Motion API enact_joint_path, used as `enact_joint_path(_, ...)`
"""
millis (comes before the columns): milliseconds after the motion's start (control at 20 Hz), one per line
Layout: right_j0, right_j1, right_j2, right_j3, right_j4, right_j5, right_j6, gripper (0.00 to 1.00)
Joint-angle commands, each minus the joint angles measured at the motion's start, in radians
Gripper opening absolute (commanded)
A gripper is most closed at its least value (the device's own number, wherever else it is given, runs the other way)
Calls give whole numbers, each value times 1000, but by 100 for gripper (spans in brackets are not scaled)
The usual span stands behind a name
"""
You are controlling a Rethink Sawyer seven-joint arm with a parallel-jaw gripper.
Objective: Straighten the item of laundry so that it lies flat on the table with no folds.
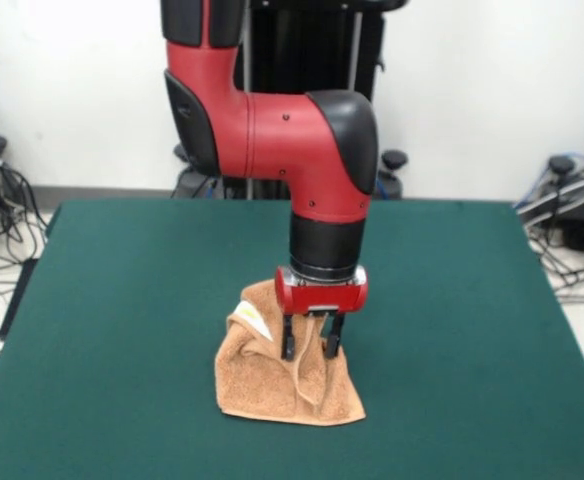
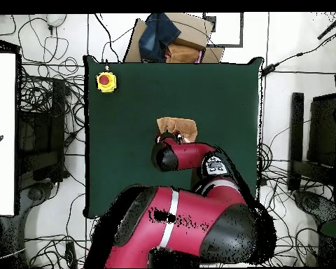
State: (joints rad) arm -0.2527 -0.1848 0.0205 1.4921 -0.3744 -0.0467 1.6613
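The light orange-tan towel [image 1: 272, 385] lies crumpled in a heap on the dark green table [image 1: 122, 330], near its middle. A small white label [image 1: 255, 322] shows on its upper left fold. My gripper [image 1: 310, 350] points down at a slight tilt onto the towel's upper right part. Its black fingers [image 1: 288, 345] stand apart, one on each side of a raised fold, with the tips touching the cloth. In the overhead view the towel [image 2: 178, 128] shows just beyond the arm's wrist [image 2: 172, 155], which hides the gripper.
A yellow box with a red button [image 2: 106, 81] sits on the table's corner in the overhead view. A cardboard box with dark cloth [image 2: 169, 36] stands beyond the table's edge. Cables lie on the floor around the table [image 1: 2, 250].
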Motion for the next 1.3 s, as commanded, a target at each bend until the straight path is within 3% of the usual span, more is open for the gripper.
enact_joint_path(50, -16, 37, 60, -31, -74, 1, 52, 100)
enact_joint_path(500, -30, 48, 77, -42, -85, 28, 48, 100)
enact_joint_path(900, -4, -40, 32, 64, -99, 2, 78, 100)
enact_joint_path(1300, -6, -21, 19, 80, -103, -45, 109, 100)
